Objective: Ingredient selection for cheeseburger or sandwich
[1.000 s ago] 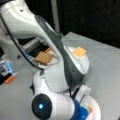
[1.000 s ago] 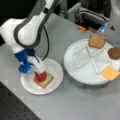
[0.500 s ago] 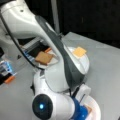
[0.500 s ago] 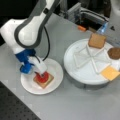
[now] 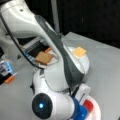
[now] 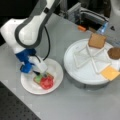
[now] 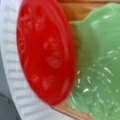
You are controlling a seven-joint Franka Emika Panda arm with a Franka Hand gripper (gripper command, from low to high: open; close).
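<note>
On the small white plate lies a stack: a tan toast square at the bottom, a green disc on it, and a red disc resting partly over the green one. My gripper hovers right at this stack, above its green side. The wrist view is filled by the red disc and green disc, with no fingers showing. A second toast square, the dark brown patty and the orange cheese square lie in the round divided tray.
The arm's white body blocks most of a front view, where the loose toast, the cheese and the red disc still show. A small orange object and dark equipment sit behind the tray.
</note>
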